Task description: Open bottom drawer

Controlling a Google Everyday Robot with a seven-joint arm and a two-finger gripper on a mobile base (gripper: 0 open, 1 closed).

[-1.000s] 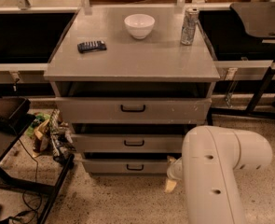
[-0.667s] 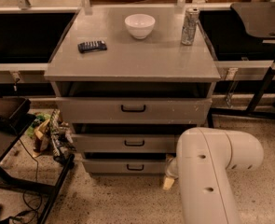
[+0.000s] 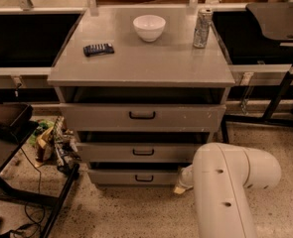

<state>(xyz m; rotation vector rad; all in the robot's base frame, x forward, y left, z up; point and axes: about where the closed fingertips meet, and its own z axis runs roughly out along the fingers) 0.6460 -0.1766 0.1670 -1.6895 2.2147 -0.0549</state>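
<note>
The bottom drawer is the lowest and shortest grey front of the cabinet, with a small black loop handle. It stands slightly out, with a dark gap above it. My white arm fills the lower right of the view. My gripper shows only as a pale tip poking out from behind the arm, at the right end of the bottom drawer front, to the right of the handle. Most of it is hidden by the arm.
Above are the mid-height drawer and the tallest drawer. On the cabinet top are a white bowl, a can and a dark remote. Clutter and a black stand sit on the floor at left.
My arm has shifted a little to the left, closer to the cabinet. The drawers have not moved.
</note>
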